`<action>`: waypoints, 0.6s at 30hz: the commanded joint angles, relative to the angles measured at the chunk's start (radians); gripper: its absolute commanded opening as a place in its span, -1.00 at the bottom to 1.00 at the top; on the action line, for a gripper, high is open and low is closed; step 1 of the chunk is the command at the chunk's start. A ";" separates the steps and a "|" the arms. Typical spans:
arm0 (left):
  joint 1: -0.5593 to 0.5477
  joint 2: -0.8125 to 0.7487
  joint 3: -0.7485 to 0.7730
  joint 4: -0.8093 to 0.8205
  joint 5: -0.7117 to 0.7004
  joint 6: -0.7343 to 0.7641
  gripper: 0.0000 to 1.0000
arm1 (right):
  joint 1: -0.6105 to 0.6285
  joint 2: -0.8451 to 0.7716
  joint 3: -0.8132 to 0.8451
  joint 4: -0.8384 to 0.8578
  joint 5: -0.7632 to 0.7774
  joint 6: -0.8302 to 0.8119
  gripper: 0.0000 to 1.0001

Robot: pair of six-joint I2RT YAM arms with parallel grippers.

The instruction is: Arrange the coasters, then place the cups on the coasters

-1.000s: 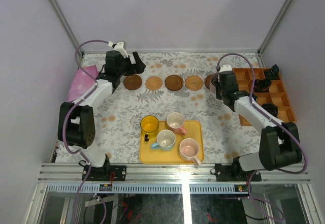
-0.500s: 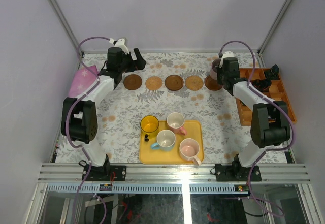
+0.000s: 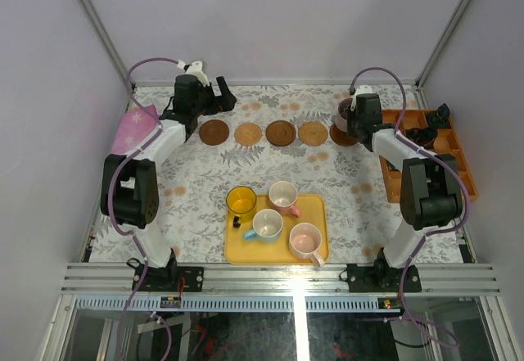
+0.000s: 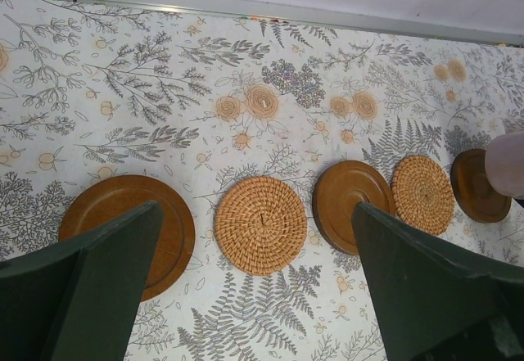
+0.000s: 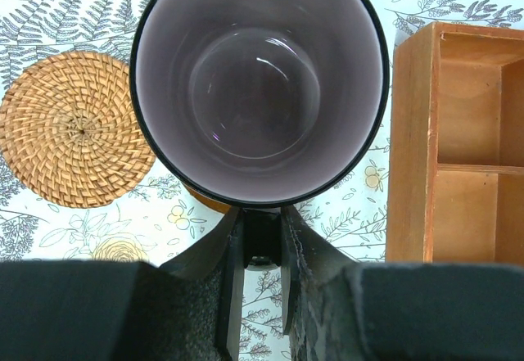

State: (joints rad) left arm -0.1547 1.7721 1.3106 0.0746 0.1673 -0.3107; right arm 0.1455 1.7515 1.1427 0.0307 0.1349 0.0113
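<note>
One flowered table is carrying everything, with a yellow rectangular tray lying at its near edge. The left gripper is hanging spread wide and empty above the left end of the far-edge row. The right gripper is pinching the near side of a purple-grey mug, holding it over the dark coaster nearest the right edge. I cannot tell whether the mug is resting there.

Four small handled mugs are sitting on the tray, not yet placed: yellow, light blue and two pink. Five thin round coasters, dark brown wood alternating with tan woven, are lying evenly in line, but the arranging is looking unfinished.
</note>
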 commanded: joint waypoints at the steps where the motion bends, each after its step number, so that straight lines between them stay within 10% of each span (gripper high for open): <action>1: 0.004 0.014 0.029 0.037 -0.012 -0.001 1.00 | -0.005 -0.018 0.067 0.067 -0.007 0.006 -1.00; 18: 0.004 0.015 0.026 0.035 -0.011 -0.014 1.00 | -0.006 -0.005 0.095 -0.034 0.010 0.025 -1.00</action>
State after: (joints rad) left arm -0.1547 1.7760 1.3106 0.0738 0.1673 -0.3180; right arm 0.1436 1.7519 1.1656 -0.0624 0.1295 0.0284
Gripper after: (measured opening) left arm 0.995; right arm 0.233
